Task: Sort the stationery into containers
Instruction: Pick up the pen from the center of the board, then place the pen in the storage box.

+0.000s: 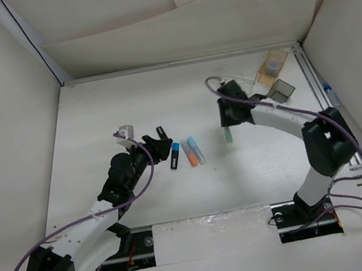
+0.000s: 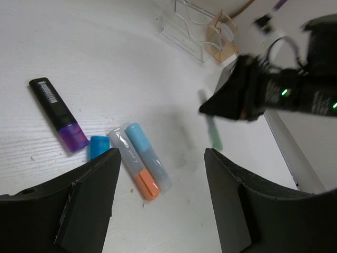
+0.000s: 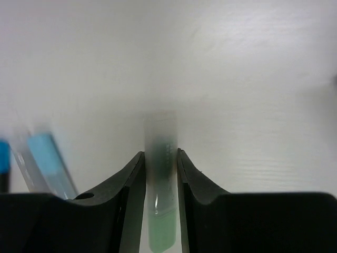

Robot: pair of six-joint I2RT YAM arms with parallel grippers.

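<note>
Green marker (image 3: pixel 160 211) is pinched in my right gripper (image 3: pixel 160 174). I'd squeeze firmly and lift clear before swinging toward the containers (image 1: pixel 282 90) at one o'clock. Left gripper (image 2: pixel 162 158) hangs parted, empty.

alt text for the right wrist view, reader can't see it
The right gripper has its two black fingers tight on either side of a blurred green-ended marker held above the white table. A light-blue marker lies at far left.
</note>
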